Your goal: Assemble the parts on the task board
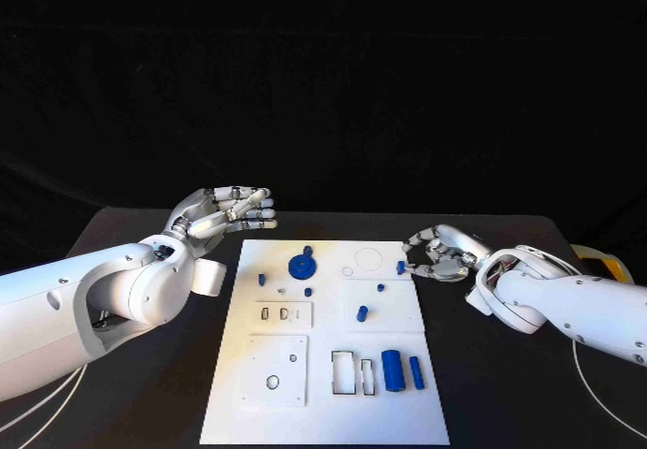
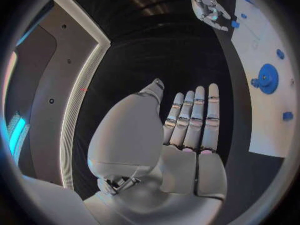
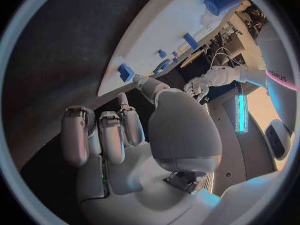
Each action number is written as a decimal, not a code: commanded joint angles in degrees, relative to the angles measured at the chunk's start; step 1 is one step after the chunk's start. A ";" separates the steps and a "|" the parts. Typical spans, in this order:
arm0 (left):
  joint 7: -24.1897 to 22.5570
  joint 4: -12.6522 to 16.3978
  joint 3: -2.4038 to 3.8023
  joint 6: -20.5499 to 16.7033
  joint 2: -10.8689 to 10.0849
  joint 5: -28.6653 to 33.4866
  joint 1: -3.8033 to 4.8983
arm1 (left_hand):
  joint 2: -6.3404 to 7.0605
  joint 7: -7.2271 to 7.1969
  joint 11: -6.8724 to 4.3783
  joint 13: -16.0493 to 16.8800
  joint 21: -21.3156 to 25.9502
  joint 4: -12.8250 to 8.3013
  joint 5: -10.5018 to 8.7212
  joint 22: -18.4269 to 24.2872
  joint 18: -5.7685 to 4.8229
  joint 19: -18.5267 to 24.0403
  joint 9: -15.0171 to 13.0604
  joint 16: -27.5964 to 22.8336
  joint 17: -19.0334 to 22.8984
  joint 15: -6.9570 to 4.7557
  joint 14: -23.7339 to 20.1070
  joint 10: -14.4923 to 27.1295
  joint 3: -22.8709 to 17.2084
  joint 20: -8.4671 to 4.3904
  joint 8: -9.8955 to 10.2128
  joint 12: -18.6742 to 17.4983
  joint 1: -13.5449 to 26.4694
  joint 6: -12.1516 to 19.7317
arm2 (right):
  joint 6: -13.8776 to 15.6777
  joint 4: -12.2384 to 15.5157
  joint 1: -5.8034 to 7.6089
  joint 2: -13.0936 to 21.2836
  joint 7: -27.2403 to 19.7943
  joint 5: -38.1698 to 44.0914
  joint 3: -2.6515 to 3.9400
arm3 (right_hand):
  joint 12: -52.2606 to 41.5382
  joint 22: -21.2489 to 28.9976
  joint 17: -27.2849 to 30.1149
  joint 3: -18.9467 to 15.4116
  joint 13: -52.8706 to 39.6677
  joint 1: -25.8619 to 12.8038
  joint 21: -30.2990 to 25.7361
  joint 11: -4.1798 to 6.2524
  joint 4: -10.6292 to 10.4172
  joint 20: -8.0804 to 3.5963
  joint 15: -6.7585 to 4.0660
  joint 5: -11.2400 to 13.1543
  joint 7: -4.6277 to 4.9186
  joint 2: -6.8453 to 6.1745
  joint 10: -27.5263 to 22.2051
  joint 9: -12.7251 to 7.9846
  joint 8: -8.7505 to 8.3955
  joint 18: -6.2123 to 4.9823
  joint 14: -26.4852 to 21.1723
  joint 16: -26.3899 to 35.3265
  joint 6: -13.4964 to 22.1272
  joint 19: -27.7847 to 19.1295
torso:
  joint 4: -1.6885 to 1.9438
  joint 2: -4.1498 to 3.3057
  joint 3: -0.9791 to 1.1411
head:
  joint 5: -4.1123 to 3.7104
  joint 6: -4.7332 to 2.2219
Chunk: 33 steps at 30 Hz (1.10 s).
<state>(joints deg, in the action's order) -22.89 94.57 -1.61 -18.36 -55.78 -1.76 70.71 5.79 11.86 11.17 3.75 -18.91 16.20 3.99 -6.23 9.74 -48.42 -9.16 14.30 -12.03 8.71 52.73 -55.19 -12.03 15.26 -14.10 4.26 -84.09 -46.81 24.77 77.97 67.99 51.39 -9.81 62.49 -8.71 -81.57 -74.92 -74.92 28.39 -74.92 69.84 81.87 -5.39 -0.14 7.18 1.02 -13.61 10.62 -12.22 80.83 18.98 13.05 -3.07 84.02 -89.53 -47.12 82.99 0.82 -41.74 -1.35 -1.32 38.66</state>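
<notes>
Parts on the white task board (image 1: 323,412), such as the small blue peg (image 1: 402,267) at its right edge beside the empty, loosely curled right hand (image 1: 438,254), look light, rigid and slick, best pinched across their sides, while the left hand (image 1: 229,211) hovers released beyond the board's far-left corner over the counter (image 1: 135,281).

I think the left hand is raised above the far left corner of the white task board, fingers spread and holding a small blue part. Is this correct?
One detail is wrong: the left hand holds nothing. The left wrist view shows its palm bare and fingers straight. The rest stands: in the head view it is raised near the far left corner of the task board.
</notes>
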 commanded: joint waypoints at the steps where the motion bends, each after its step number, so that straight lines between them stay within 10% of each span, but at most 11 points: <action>1: -0.40 0.06 0.04 1.09 0.15 0.13 0.05 | 0.13 2.04 0.13 -0.01 0.30 0.06 -0.19 0.05 0.67 0.35 0.07 -0.35 -0.08 0.34 -0.22 0.07 -0.35 -0.10 0.30 -0.29 -0.52 0.48 | 0.16 -0.60 -0.35 -0.60 0.85 0.77 -0.02 | -0.31 -5.84 -14.08 0.03 -3.94 0.34 -0.11 -0.28 0.36 0.27 0.46 0.34 -0.05 -0.05 0.00 -0.03 -0.25 0.40 5.76 -0.26 0.28 0.15 | -0.09 0.02 0.06 | 0.41 0.26; 33: 0.00 0.00 0.04 1.31 0.17 0.13 0.05 | 0.17 2.12 0.19 -0.03 0.42 0.09 -0.20 0.15 0.67 0.57 0.10 -0.46 -0.15 0.38 -0.28 0.19 -0.35 -0.03 0.38 -0.40 -0.56 0.59 | -0.42 -2.54 -1.56 -3.36 1.54 0.72 -0.01 | -1.21 -5.99 -14.19 2.23 -5.07 0.93 -0.27 0.98 1.15 -0.46 -0.52 4.13 -1.53 3.10 1.03 1.02 2.40 0.35 5.78 -0.28 -5.75 0.16 | -0.05 0.05 0.01 | 0.81 0.76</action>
<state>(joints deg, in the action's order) -22.77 94.51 -1.62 -18.20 -55.70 -1.75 70.70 5.80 12.08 11.17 3.75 -18.69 16.20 3.99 -6.12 9.74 -48.20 -9.11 14.04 -12.13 8.93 52.51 -55.20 -12.03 15.05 -14.10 4.11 -84.09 -46.60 24.79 75.44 66.51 48.10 -8.26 62.75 -8.71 -82.41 -74.93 -74.90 30.39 -74.91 70.72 81.87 -4.67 1.02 6.98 0.99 -9.56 9.01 -9.76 81.97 19.95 15.31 -3.07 83.99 -89.53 -52.63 83.18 0.74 -41.67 -1.33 -0.52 39.42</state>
